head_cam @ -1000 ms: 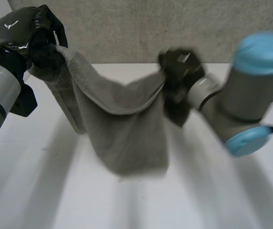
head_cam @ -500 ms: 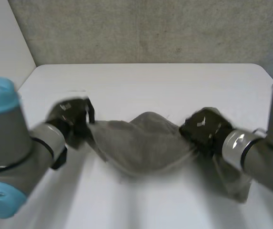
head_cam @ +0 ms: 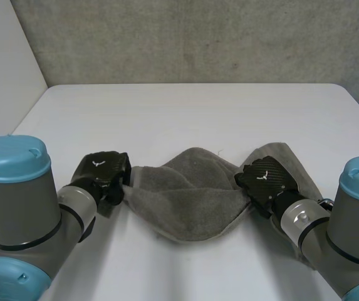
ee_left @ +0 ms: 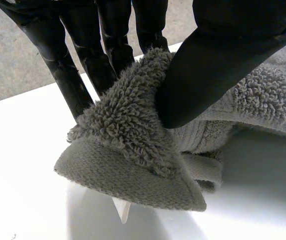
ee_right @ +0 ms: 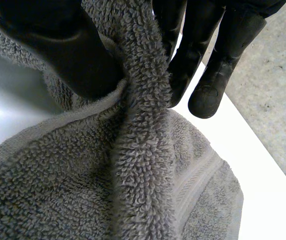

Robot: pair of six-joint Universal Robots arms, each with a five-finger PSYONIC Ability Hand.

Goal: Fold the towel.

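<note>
Towel (head_cam: 188, 204), grey terry, one piece: you will find it bunched on the near middle of the white table (head_cam: 185, 116). It sags in a crumpled band between the two hands, and a further flap lies flat on the table at the right, partly under the right arm.

Next, the left hand (head_cam: 104, 170), black: it sits low at the towel's left end, close over the table. In your left wrist view its thumb (ee_left: 217, 65) presses a corner of the towel against the fingers (ee_left: 68, 70), so it is pinching cloth. A small white tag (ee_left: 124, 210) sticks out beneath that corner.

Then the right hand (head_cam: 265, 180), black: it sits low at the towel's right end. In your right wrist view a ridge of the towel's edge runs up between its thumb and fingers and is pinched there.

Arms (head_cam: 22, 207), grey with light-blue caps: they enter from the near left and the near right.

Wall (head_cam: 198, 37), grey concrete: it stands beyond the table's far edge.
</note>
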